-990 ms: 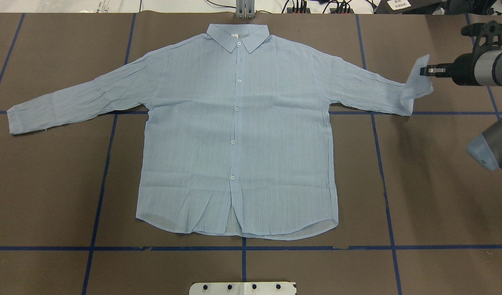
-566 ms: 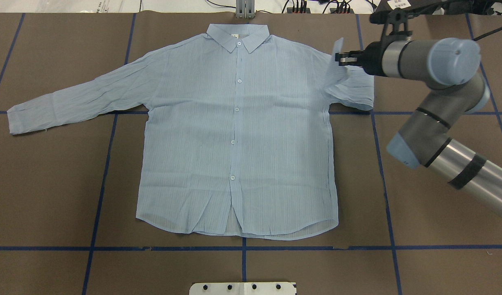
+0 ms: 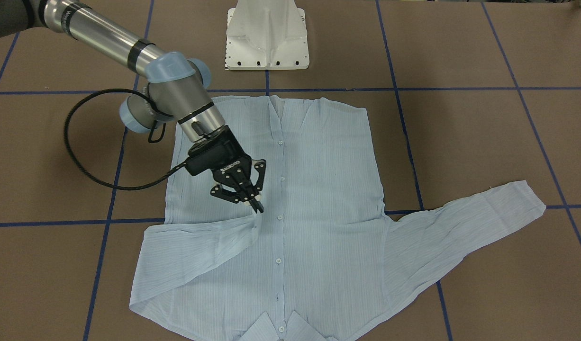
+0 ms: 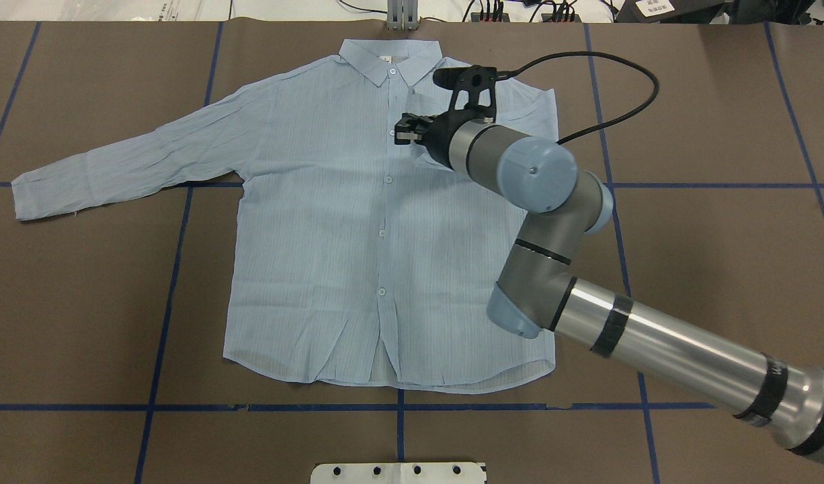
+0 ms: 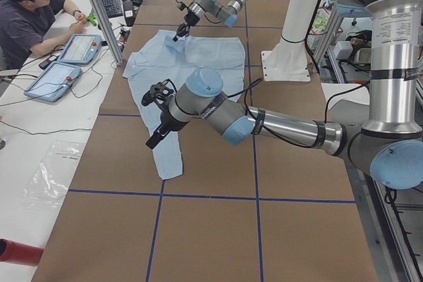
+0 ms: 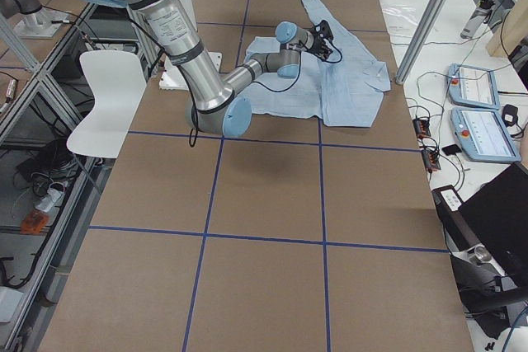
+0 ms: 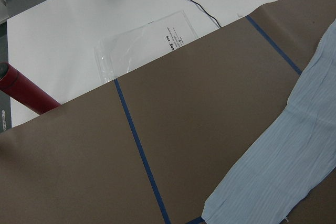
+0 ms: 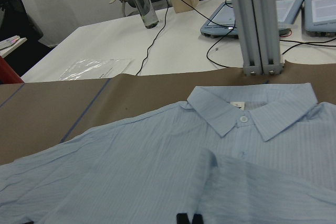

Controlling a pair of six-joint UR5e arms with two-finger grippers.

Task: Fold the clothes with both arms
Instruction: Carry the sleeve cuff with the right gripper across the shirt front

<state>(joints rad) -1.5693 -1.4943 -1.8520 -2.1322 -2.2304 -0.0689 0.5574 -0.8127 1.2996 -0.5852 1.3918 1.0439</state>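
The pale-blue striped shirt (image 4: 331,235) lies flat, buttons up, collar at the table's far edge. My right gripper (image 4: 400,135) is shut on the cuff of the shirt's right sleeve and holds it low over the chest beside the button line; it also shows in the front-facing view (image 3: 257,206). That sleeve (image 3: 195,246) is folded inward across the body. The other sleeve (image 4: 116,168) lies stretched out flat. My left gripper (image 5: 153,142) shows only in the exterior left view, hovering above that sleeve's cuff; I cannot tell if it is open or shut.
The white pedestal base (image 3: 267,38) stands at the near table edge. An aluminium post (image 4: 402,17) stands just beyond the collar. An operator (image 5: 30,18) sits by tablets past the far edge. A red cylinder (image 7: 23,93) and a plastic bag (image 7: 142,40) lie past the table's far edge, toward the left.
My right gripper has swept left with the cuff, from beyond the shirt's right side to over the chest, folding the right sleeve inward. The rest of the shirt has not moved.
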